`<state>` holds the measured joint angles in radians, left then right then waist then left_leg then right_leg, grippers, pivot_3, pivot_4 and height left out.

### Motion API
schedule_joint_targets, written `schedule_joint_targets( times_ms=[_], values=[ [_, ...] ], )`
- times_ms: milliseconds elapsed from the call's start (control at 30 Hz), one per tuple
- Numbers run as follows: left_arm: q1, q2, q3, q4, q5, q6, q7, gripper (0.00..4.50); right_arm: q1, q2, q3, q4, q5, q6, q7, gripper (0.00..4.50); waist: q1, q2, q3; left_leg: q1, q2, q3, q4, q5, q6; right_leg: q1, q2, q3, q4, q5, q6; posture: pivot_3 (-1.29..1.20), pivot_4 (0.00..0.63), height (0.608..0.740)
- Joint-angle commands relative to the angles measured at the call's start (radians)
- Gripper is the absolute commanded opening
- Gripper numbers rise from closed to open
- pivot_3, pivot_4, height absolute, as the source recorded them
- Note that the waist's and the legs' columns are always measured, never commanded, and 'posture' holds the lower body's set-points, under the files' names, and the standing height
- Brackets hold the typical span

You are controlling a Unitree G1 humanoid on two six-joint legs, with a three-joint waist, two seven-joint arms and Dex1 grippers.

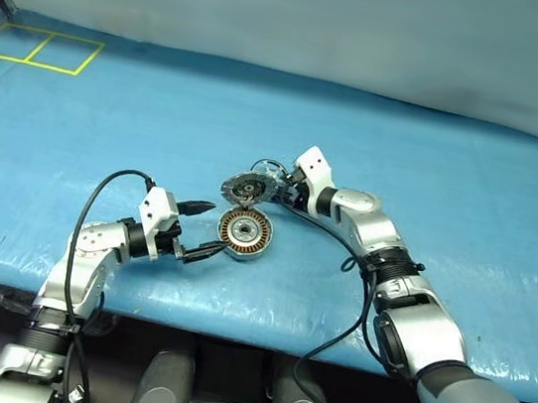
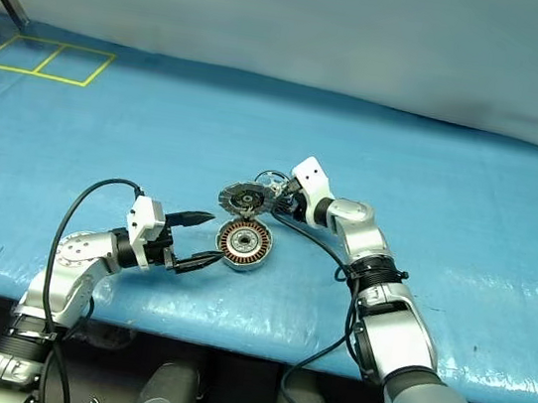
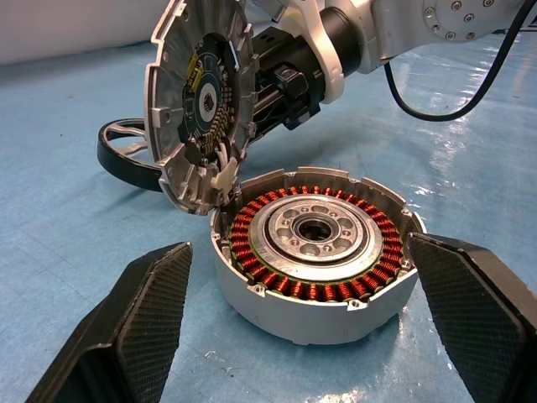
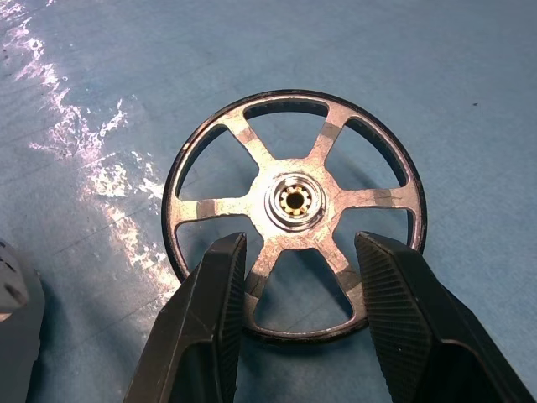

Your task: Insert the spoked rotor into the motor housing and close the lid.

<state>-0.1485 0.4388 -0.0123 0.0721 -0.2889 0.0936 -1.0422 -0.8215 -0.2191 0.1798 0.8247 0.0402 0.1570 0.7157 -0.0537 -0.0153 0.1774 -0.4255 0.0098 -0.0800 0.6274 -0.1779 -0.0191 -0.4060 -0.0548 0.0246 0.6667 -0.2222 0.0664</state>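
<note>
Right gripper (image 4: 298, 323), jaws spread astride the flat rotor (image 4: 295, 204): pinch one spoke squarely; left gripper (image 3: 294, 327) jaws spread flanking housing (image 3: 315, 243).

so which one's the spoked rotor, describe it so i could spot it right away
On the blue table cover, find the round grey metal motor housing with copper windings and its raised hinged lid. Just behind that lid, flat on the cover, lies the spoked rotor: a thin-rimmed, six-spoked wheel, silver with a small hub, open between spokes.
</note>
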Motion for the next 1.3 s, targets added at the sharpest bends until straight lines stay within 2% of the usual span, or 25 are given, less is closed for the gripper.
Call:
schedule_joint_targets(
  times_ms=[33,133,233,467,733,833,900,1300],
  values=[
    [-0.001,0.007,-0.006,-0.051,-0.015,-0.004,0.009,4.5,-0.01,0.007,-0.016,0.01,-0.009,0.002,-0.011,1.8,-0.001,0.0,0.0,0.0,0.0,0.0,0.0,0.0,0.0,0.0,0.0,0.0,0.0,0.0,0.0,0.0,0.15,0.74],
    [0.002,0.007,-0.003,-0.055,-0.017,-0.01,0.019,4.5,0.013,0.001,-0.007,-0.019,-0.021,0.001,-0.006,1.0,-0.002,0.0,0.0,0.004,0.0,0.0,-0.001,0.0,0.0,0.004,0.0,0.0,0.0,0.0,0.0,0.0,0.15,0.74],
    [0.004,0.009,0.001,-0.056,-0.018,-0.014,0.027,4.5,0.035,-0.008,-0.017,-0.061,-0.027,0.005,-0.025,0.02,-0.003,0.0,0.0,0.012,0.0,0.0,-0.003,0.0,0.0,0.011,0.0,0.0,-0.002,-0.007,-0.002,0.0,0.15,0.74],
    [0.003,0.005,0.004,-0.045,-0.027,-0.021,0.035,4.5,0.111,-0.038,-0.059,-0.184,-0.001,0.042,-0.035,0.02,-0.003,0.0,0.0,0.012,0.001,0.001,-0.005,0.0,0.0,0.011,0.0,0.0,-0.003,-0.007,-0.003,0.0,0.15,0.74],
    [-0.01,-0.006,-0.003,-0.03,-0.024,-0.031,0.045,4.5,0.086,-0.015,-0.101,-0.214,0.031,0.025,-0.063,0.02,-0.005,0.001,0.0,0.012,0.001,0.002,-0.006,0.0,0.0,0.01,0.0,0.001,-0.004,-0.007,-0.002,0.0,0.15,0.74],
    [0.003,-0.007,0.002,-0.038,-0.025,-0.031,0.054,4.5,0.059,-0.007,-0.079,-0.189,0.016,0.001,-0.051,0.57,-0.007,0.001,0.0,0.012,0.001,0.002,-0.007,0.0,0.0,0.009,0.0,0.001,-0.004,-0.007,-0.002,0.0,0.15,0.74],
    [0.012,-0.005,0.005,-0.043,-0.026,-0.031,0.059,4.5,0.046,-0.003,-0.065,-0.166,0.003,-0.012,-0.043,1.21,-0.008,0.001,0.0,0.012,0.001,0.002,-0.008,0.0,0.0,0.009,0.0,0.001,-0.004,-0.007,-0.002,0.0,0.15,0.74],
    [0.046,0.009,0.021,-0.067,-0.031,-0.031,0.087,4.5,-0.018,0.009,-0.013,0.031,-0.065,-0.083,-0.014,1.21,-0.008,0.001,0.0,0.012,0.001,0.002,-0.01,0.0,0.0,0.008,0.0,0.001,-0.006,-0.007,-0.003,0.0,0.15,0.74]
  ],
)
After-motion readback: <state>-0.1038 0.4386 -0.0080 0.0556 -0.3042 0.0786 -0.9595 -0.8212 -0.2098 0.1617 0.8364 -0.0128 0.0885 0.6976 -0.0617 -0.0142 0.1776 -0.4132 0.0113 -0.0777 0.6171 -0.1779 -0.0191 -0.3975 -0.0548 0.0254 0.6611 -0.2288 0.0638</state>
